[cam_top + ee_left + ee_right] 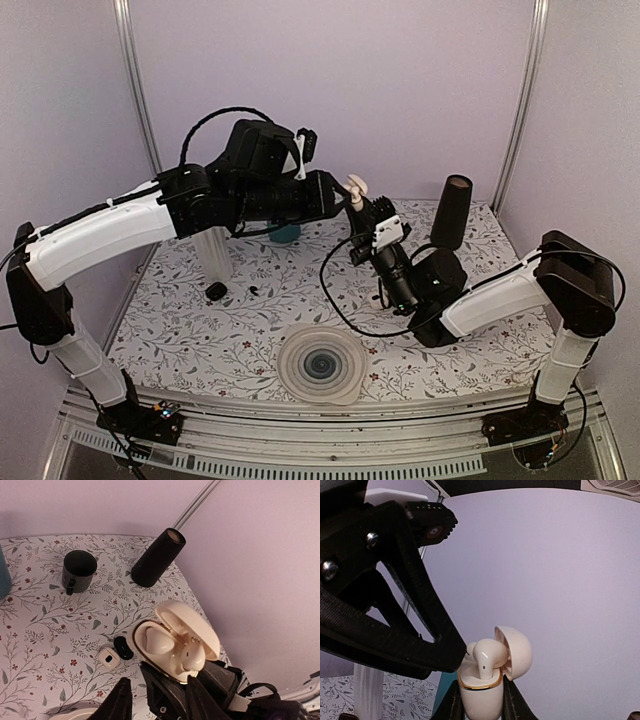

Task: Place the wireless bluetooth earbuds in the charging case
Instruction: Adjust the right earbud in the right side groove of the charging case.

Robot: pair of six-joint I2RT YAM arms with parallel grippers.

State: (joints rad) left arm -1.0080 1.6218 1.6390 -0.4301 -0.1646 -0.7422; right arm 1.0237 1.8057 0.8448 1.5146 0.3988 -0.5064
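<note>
From above, the charging case (175, 641) is only a pale speck between the two arms, raised well over the flowered table (230, 330), and its sockets cannot be read there. The wrist views show more: the lid stands open, and the right gripper (481, 703) is clamped on the case's lower body, one finger on each side, hiding the base. One earbud (150, 641) lies down in the left socket; the other earbud (194, 656) stands higher by the hinge, its stem pointing down into the case. How far it is seated is hard to say. The left gripper (345, 200) sits just beside the case, its fingertips cut off at the bottom of its own view. Its jaws seem to stand apart with nothing between them — one finger (427, 645) reaches the case's rim.
</note>
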